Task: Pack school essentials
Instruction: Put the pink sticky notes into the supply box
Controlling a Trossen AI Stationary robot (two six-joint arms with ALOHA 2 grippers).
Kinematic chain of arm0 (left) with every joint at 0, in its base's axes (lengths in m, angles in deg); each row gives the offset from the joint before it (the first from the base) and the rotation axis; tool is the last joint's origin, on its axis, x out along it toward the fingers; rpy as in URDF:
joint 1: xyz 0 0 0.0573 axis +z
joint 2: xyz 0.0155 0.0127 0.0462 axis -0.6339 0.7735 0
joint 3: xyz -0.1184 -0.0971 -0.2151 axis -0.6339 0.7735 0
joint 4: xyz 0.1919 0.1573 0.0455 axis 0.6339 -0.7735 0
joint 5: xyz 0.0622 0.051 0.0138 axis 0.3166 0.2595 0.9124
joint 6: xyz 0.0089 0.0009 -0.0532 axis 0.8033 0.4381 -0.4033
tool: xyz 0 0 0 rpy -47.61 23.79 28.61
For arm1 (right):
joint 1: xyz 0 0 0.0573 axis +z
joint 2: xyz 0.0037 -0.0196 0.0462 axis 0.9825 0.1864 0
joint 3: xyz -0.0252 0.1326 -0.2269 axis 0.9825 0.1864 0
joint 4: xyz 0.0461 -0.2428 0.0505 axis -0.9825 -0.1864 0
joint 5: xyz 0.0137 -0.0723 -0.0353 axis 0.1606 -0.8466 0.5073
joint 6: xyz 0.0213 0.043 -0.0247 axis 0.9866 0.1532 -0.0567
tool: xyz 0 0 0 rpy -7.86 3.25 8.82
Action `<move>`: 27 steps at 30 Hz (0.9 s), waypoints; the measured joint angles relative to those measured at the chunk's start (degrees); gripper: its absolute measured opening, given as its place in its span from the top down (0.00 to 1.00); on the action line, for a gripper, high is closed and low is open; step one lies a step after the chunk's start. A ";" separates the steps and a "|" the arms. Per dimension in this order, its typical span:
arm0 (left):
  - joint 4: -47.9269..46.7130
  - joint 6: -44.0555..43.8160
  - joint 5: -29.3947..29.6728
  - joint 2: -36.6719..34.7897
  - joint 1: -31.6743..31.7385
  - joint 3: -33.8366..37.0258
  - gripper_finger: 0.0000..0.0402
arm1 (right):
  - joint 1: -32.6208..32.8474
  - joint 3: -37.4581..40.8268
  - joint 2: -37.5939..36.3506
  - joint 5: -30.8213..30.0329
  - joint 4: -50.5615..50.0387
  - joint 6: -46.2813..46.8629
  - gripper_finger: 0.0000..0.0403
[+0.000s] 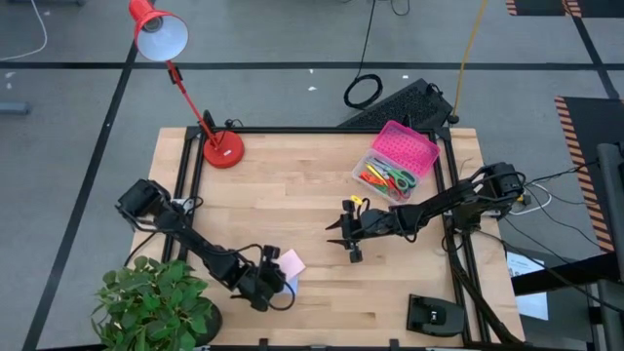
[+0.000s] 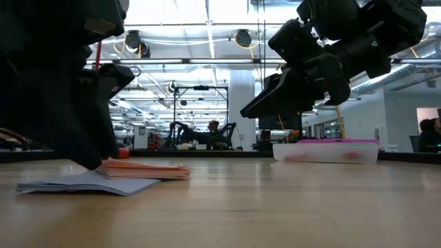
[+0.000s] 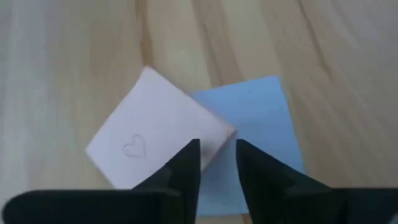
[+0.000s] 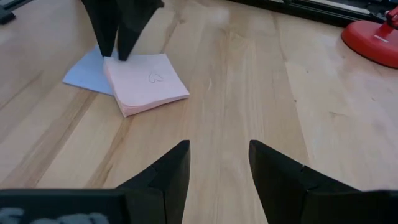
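Step in hand: left claw (image 3: 217, 165) descends, fingers parted astride the edge of the square pink sticky-note pad (image 3: 158, 134), which overlaps a thin lavender-blue pad (image 3: 261, 124) on the wooden desk (image 1: 312, 195); not gripped yet. Right claw (image 4: 217, 168) hovers released mid-desk. Next: clench, lift, carry to the clear plastic box (image 1: 388, 175)

1 camera looks straight down, 1 level across the table (image 1: 322, 205); 2 wrist cameras (both close) share the pink pad (image 4: 146, 81).

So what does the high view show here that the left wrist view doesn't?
Only the high view shows the clear box with scissors and pens, its pink lid, the red lamp, the plant and the right tool above bare table. Only the left wrist view shows the heart on the pink pad. Both show the left tool at the pink and blue pads.
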 joint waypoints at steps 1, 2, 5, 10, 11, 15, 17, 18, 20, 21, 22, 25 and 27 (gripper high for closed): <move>0.31 0.04 -0.39 0.42 0.00 -0.06 0.76 | 0.00 0.00 0.00 0.00 0.00 0.02 0.60; 0.39 0.29 -0.46 0.92 0.00 -0.05 0.78 | 0.00 0.00 0.00 0.00 0.10 0.00 0.60; 2.20 1.46 -0.18 1.87 0.00 0.00 0.83 | 0.00 0.01 0.00 0.02 0.33 0.02 0.60; 3.44 2.61 -0.11 2.18 0.11 -0.04 0.91 | 0.00 0.04 0.00 0.02 0.37 0.04 0.60; 3.44 2.62 -0.11 2.18 0.11 -0.04 0.93 | 0.00 0.04 0.00 0.02 0.39 0.04 0.60; 3.86 2.19 -0.55 2.18 0.11 -0.04 0.99 | 0.00 0.04 0.00 0.02 0.39 0.27 0.60; 4.03 1.60 -0.41 2.18 0.11 -0.04 0.98 | 0.00 0.04 0.00 0.02 0.41 0.28 0.60; 4.23 1.57 0.07 2.18 0.11 -0.04 0.98 | 0.00 0.04 0.00 0.02 0.41 0.26 0.60; 5.58 1.88 1.22 2.18 0.12 0.00 0.99 | 0.00 0.04 -0.02 0.02 0.41 0.11 0.60; 6.83 2.28 1.83 2.18 0.27 0.01 0.99 | 0.00 0.04 -0.02 0.02 0.40 -0.14 0.60; 8.05 2.34 2.27 2.18 0.47 0.00 0.99 | 0.03 0.04 -0.02 0.05 0.40 -0.43 0.60; 9.60 0.92 3.19 2.10 1.47 0.01 0.96 | 0.58 0.04 -0.02 1.38 0.39 -1.07 0.60; 8.47 -0.53 3.32 1.02 1.81 0.07 0.94 | 1.49 -0.10 -0.02 1.46 0.11 -1.12 0.60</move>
